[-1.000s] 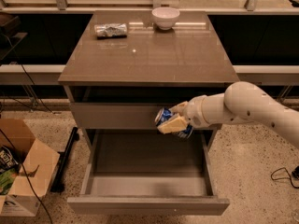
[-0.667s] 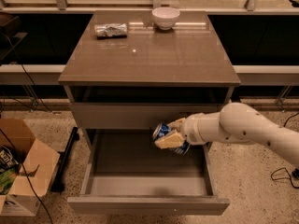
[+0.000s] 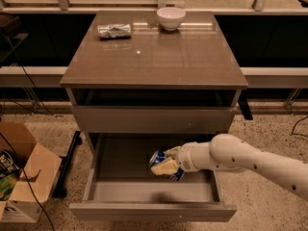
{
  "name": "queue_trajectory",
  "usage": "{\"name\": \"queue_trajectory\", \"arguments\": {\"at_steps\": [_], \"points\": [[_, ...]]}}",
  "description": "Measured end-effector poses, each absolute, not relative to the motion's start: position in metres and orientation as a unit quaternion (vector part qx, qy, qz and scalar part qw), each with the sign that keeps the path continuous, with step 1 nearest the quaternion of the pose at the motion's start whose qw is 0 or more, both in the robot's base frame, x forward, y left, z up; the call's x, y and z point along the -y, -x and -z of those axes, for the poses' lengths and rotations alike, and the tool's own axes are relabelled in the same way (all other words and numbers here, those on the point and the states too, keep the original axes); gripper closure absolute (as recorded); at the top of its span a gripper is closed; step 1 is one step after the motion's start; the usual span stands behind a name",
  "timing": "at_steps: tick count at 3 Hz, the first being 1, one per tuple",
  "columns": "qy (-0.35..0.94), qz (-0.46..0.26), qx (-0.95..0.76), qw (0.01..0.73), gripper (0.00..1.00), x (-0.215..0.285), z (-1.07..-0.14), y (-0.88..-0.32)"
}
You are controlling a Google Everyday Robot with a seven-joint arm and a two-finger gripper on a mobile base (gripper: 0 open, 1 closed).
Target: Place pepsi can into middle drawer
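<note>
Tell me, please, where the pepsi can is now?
Camera view: the pepsi can is held in the gripper over the open middle drawer, right of centre.

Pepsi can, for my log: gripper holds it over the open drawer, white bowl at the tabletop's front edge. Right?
No: the camera view shows the white bowl at the back edge. The gripper does hold the pepsi can over the drawer.

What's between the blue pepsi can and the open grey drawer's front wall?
Only the bare floor of the open grey middle drawer, in the camera view. The gripper, above it, holds the blue pepsi can clear of the front wall.
</note>
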State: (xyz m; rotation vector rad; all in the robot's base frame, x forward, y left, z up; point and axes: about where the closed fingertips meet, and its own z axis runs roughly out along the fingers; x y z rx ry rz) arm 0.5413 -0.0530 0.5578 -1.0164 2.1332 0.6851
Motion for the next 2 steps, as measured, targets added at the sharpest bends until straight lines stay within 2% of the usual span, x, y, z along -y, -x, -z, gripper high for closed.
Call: {"name": "queue_trajectory", "arguments": {"at_steps": [2], "points": [[0.358,-0.28,-0.84,0.296,1.0,0.035,-0.471,-0.532]]}}
